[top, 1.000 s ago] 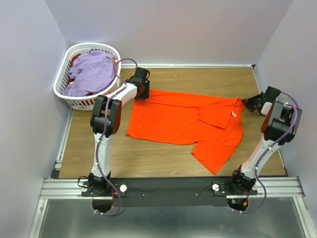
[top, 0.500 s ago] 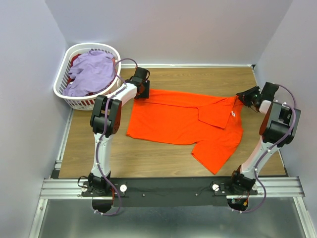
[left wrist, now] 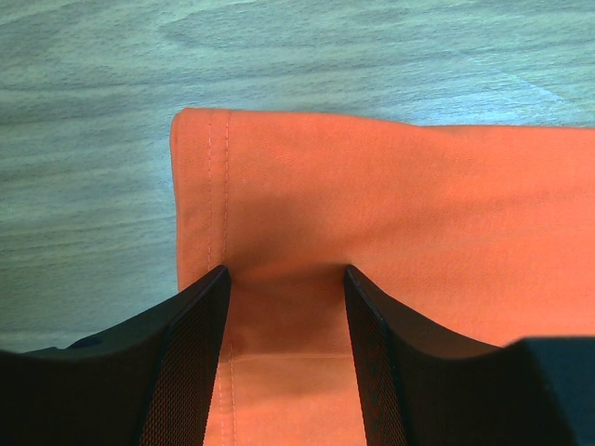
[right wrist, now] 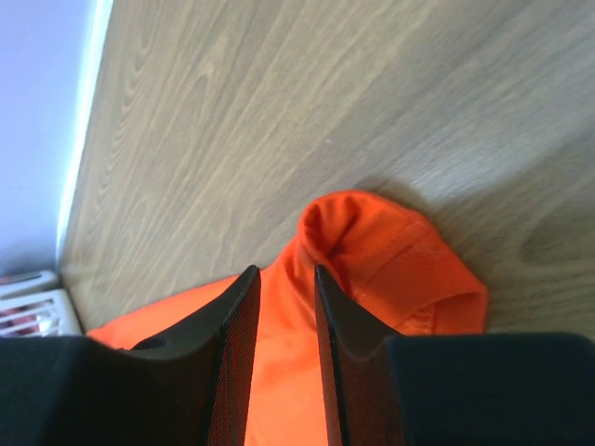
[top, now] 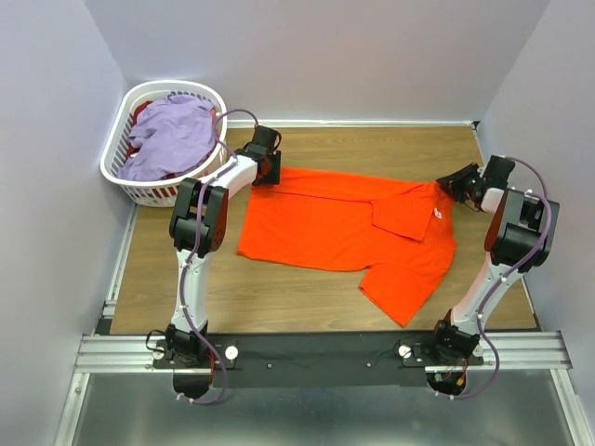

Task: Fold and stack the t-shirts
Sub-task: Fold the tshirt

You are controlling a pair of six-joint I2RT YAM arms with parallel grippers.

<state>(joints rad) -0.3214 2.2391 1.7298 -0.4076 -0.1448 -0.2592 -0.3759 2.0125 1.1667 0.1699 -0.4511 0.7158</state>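
White basket point(top: 106, 160) holds lavender tee point(top: 173, 133) — left gripper point(left wrist: 284, 271) spread astride orange tee point(top: 335, 223); right gripper point(right wrist: 286, 271) — cannot tell whether it pinches.

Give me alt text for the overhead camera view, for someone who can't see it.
An orange t-shirt lies spread on a wooden table, the left tool at its far-left corner, the right tool at its far-right edge. A white basket holding a lavender t-shirt sits far left.
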